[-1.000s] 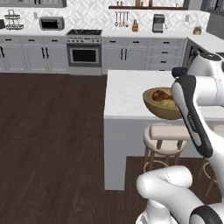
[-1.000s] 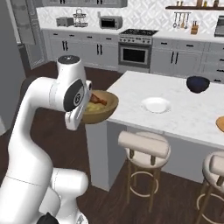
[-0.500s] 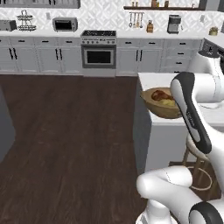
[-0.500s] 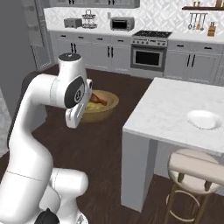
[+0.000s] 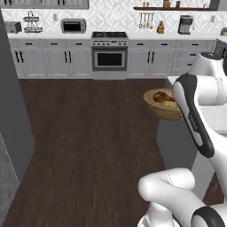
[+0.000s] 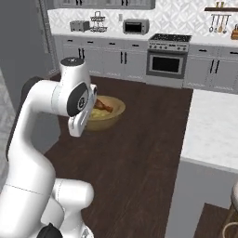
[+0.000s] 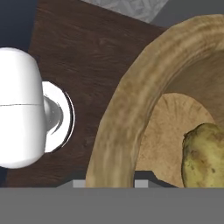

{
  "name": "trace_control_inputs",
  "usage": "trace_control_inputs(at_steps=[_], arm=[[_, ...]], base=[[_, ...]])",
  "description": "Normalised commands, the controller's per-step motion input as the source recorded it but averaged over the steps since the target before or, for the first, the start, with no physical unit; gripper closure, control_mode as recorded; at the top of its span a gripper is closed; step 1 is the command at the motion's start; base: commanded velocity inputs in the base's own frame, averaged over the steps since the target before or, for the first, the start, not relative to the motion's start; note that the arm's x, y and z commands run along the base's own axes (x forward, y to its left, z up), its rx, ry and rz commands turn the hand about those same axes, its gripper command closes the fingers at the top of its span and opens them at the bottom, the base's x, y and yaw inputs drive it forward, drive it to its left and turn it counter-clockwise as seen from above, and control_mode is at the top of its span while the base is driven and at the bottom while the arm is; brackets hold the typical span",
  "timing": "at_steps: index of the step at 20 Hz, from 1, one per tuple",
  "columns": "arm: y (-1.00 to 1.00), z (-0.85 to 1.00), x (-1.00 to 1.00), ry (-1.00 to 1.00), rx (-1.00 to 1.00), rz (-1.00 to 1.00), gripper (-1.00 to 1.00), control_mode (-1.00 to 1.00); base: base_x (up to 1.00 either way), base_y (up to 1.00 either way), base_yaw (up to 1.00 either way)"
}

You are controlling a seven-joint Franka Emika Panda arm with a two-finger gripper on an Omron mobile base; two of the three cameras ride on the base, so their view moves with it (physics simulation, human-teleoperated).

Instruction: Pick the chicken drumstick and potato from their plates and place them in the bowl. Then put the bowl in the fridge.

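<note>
loaded bowl carried at the rim, out over the floor

the bowl (image 5: 165,105) is a stiff wooden vessel, wide and deep, so it should not flex, but its smooth rim (image 7: 127,105) offers little to bite on. with food inside it probably hangs heavy on the side away from the hold, so a grip at one point of the rim could let it tip or slip; keeping it level and moving gently seems wise. the potato (image 7: 204,155) lies loose on the lighter inside of the bowl and could roll. the chicken drumstick (image 6: 103,106) rests beside it, also inside the bowl, its reddish end showing above the wall.

the bowl hangs in the air above the dark wooden floor (image 5: 88,133), just off the corner of the white bench (image 6: 211,130).

the gripper (image 7: 107,185) sits at the near rim; the hand view looks straight down along the wall and suggests the jaws are pinching that rim, though the tips themselves are hidden, so the exact hold cannot be told.

the arm is folded: the upper link rises from the base, the forearm doubles back down, and the hand sits low beside the bowl at about bench height. a tall grey panel (image 5: 15,97) stands at the left, likely the fridge.
</note>
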Motion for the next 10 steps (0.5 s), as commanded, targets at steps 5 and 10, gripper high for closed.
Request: trace_control_inputs(at_steps=[5,10], arm=[[0.0,0.0,0.0,0.0,0.0,0.0,1.0,1.0],[0.0,0.0,0.0,0.0,0.0,0.0,1.0,1.0]], base=[[0.99,1.0,-0.3],[1.0,0.4,-0.2]])
